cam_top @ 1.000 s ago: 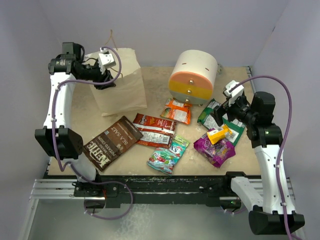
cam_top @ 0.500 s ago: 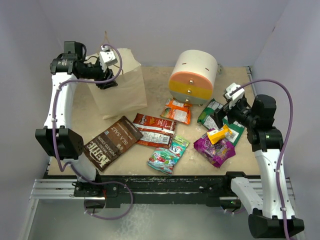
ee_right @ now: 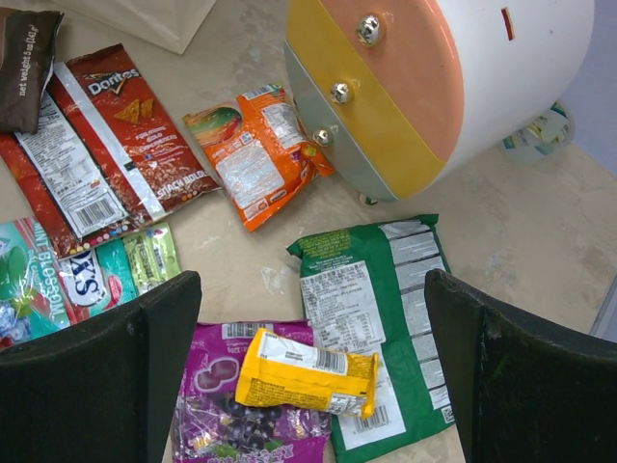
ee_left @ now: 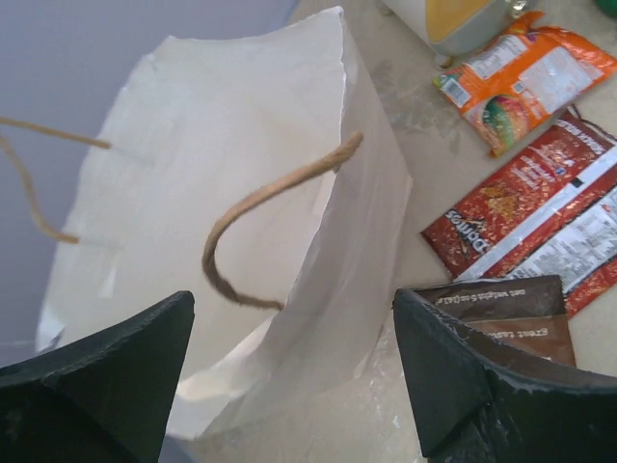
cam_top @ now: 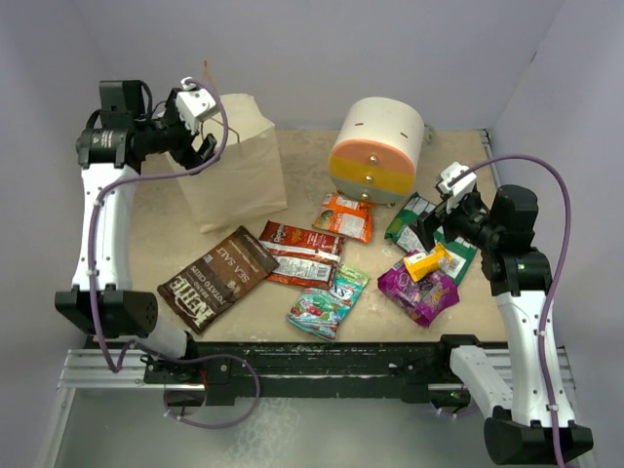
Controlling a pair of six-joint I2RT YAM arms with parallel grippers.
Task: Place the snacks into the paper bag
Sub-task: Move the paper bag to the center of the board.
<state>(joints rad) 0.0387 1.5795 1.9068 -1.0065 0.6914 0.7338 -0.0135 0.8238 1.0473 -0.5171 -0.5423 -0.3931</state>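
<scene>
The left gripper (ee_left: 289,381) gapes wide and empty at the open top of the tall cream paper bag (ee_left: 212,164), which stands at the far left of the beige table (cam_top: 151,244). The right gripper (ee_right: 313,376), fingers spread fully and holding nothing, hangs over the small yellow-orange packet (ee_right: 304,371), which lies on the glossy purple packet (ee_right: 217,424) beside the green-white packet (ee_right: 371,289).
</scene>
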